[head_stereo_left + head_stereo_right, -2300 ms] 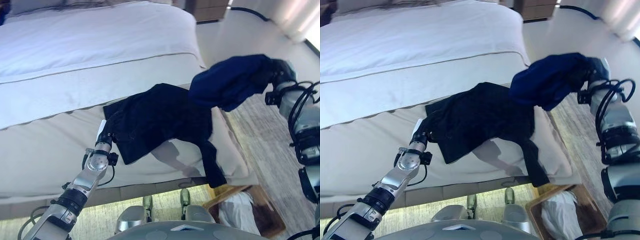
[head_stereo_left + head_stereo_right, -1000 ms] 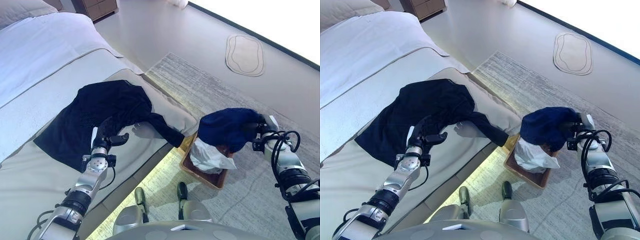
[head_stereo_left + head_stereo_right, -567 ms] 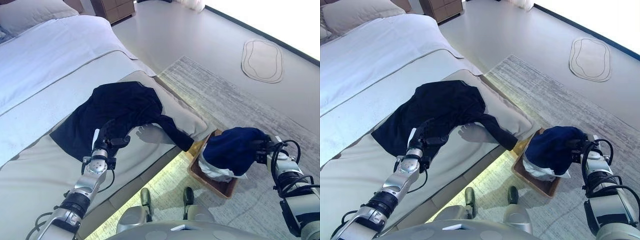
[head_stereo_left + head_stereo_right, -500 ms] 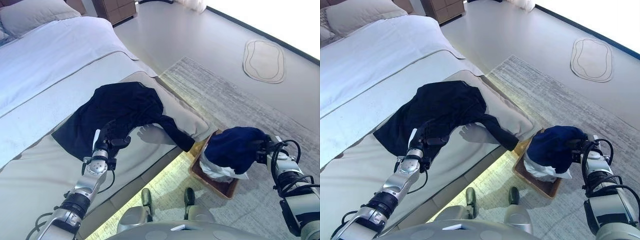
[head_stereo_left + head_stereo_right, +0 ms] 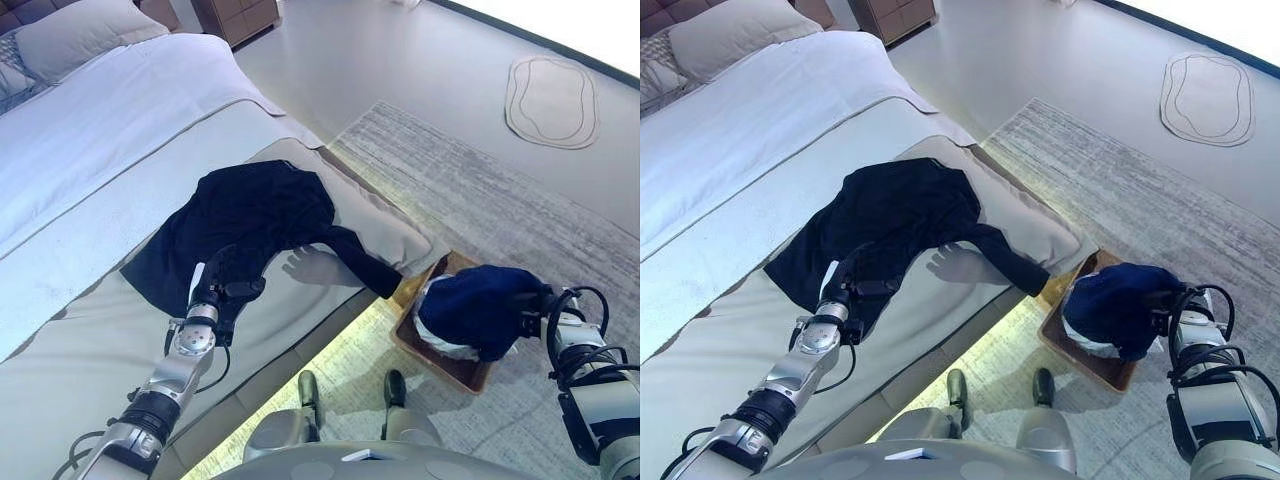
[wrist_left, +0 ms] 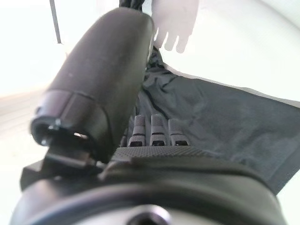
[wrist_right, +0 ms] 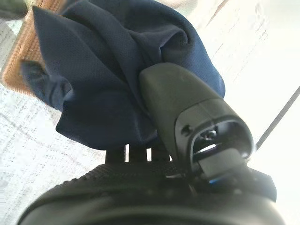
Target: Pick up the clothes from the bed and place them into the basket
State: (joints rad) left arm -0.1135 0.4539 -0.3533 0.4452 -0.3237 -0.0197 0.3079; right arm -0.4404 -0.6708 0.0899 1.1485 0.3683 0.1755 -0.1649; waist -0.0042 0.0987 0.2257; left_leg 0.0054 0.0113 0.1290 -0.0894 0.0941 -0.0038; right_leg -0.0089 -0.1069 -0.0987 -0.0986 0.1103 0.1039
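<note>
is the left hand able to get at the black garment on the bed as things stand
Probably yes. The left hand already hovers over the near edge of the black garment, which is spread on the bed with nothing over it. The right hand is busy, holding the blue garment over the basket.

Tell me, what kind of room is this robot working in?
Most likely a bedroom, perhaps in a hotel: a made bed with a pillow, a rug beside it, and a basket on the floor.
</note>
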